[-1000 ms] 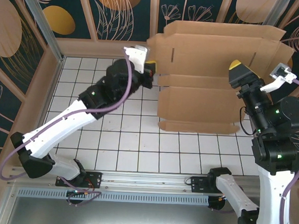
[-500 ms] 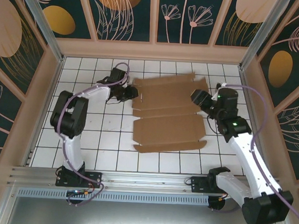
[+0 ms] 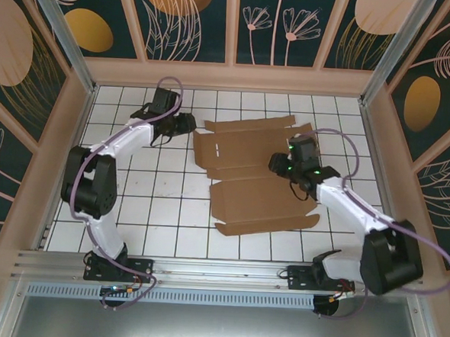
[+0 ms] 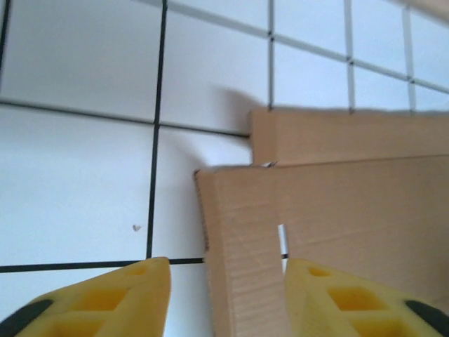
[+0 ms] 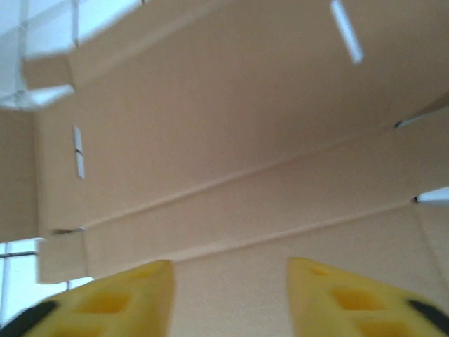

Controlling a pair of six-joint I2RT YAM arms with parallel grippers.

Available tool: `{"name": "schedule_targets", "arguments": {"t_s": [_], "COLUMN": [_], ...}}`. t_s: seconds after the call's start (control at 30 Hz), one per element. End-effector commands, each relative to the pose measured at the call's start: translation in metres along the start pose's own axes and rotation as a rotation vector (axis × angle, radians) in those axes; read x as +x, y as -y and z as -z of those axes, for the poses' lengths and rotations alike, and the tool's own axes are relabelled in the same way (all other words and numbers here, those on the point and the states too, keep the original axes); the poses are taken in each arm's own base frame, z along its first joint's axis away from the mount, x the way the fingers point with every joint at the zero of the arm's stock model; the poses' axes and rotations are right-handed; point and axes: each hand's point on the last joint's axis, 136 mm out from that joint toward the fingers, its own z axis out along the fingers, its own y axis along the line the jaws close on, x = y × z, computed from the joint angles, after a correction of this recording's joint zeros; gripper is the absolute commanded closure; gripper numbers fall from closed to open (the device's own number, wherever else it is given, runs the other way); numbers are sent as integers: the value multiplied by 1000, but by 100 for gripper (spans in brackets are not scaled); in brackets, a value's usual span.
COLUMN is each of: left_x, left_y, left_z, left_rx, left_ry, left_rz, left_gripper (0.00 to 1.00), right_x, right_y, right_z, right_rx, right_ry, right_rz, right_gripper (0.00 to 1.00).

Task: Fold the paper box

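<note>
Cardboard is what this job turns on: the paper box (image 3: 246, 200) lies flat and unfolded on the white tiled table (image 3: 169, 211), right of centre and toward the far wall, a wide brown die-cut sheet with crease lines running across it. I'd judge it light and thin, stiff enough across a panel to keep its shape but ready to bend along the creases. It also looks slick enough on the tiles to slide when pushed, and it would likely crumple if pinched hard mid-panel. An edge or a flap looks like the best hold, lifted so the fold follows a crease. The left gripper (image 3: 186, 125) hovers at the sheet's far left corner, its yellow fingers (image 4: 133, 288) apart with nothing clamped between them. The right gripper (image 3: 279, 164) hangs over the right-hand middle panel, fingers (image 5: 337, 291) likewise spread and holding nothing. Small slits (image 4: 281, 239) are cut near the edges, presumably for tabs. I see no print, label or brand anywhere on it.
</note>
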Motion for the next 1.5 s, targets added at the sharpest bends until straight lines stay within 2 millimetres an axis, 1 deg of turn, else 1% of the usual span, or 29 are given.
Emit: {"name": "schedule_targets", "arguments": {"t_s": [0.0, 0.03, 0.07, 0.1, 0.13, 0.2, 0.27, 0.3, 0.37, 0.43, 0.47, 0.57, 0.67, 0.73, 0.8, 0.87, 0.93, 0.97, 1.07, 1.13, 1.2, 1.27, 1.33, 1.4, 1.43, 1.47], "left_x": [10, 24, 38, 52, 66, 95, 123, 133, 149, 154, 156, 162, 163, 163, 161, 166, 173, 184, 195, 199, 196, 185, 159, 135, 124, 113], "left_y": [63, 79, 91, 101, 108, 114, 115, 114, 101, 88, 81, 59, 35, 22, 14, 8, 3, -6, -17, -21, -19, -17, -2, 14, 24, 32], "left_z": [18, 14, 8, 2, -5, -21, -40, -47, -60, -67, -69, -74, -76, -75, -71, -67, -62, -59, -49, -43, -35, -29, -16, -9, -6, -4], "left_rx": [87, 132, 182, 233, 280, 318, 306, 296, 259, 209, 182, 127, 102, 85, 68, 55, 54, 39, 26, 20, 32, 27, 56, 89, 105, 118], "left_ry": [44, 17, -12, -46, -79, -141, -201, -225, -262, -257, -252, -264, -271, -268, -259, -266, -274, -288, -289, -284, -270, -235, -173, -129, -112, -97], "left_rz": [-127, -136, -124, -103, -76, -53, -57, -49, 7, 23, 28, 61, 128, 152, 149, 140, 154, 165, 187, 203, 211, 196, 160, 117, 101, 90], "left_gripper": [66, 78, 91, 99, 100, 100, 100, 100, 100, 100, 100, 100, 100, 100, 100, 100, 100, 100, 100, 100, 100, 100, 100, 100, 100, 100], "right_x": [29, 37, 44, 51, 58, 68, 81, 87, 101, 114, 118, 136, 140, 132, 116, 98, 86, 84, 80, 82, 83, 77, 58, 33, 19, 8], "right_y": [7, 10, 10, 8, 5, 1, -4, -7, -12, -19, -20, -47, -78, -88, -90, -84, -72, -65, -48, -38, -31, -32, -39, -49, -53, -61], "right_z": [-28, -34, -40, -43, -45, -48, -53, -56, -63, -69, -72, -77, -74, -69, -60, -51, -48, -48, -50, -53, -57, -55, -48, -37, -31, -26], "right_rx": [63, 75, 67, 45, 15, -31, -77, -100, -137, -162, -171, -258, -350, -361, -357, -324, -257, -218, -125, -82, -41, -33, -46, -76, -89, -118], "right_ry": [-62, -77, -92, -108, -125, -148, -189, -216, -271, -314, -327, -394, -427, -397, -339, -274, -235, -228, -207, -212, -220, -207, -165, -111, -80, -57], "right_rz": [83, 91, 96, 94, 91, 79, 65, 58, 42, 39, 29, 28, 49, 78, 94, 105, 118, 127, 153, 165, 177, 191, 192, 181, 171, 175], "right_gripper": [69, 77, 88, 94, 100, 100, 100, 100, 100, 100, 100, 100, 100, 100, 100, 100, 100, 100, 100, 100, 100, 100, 97, 90, 85, 79]}}
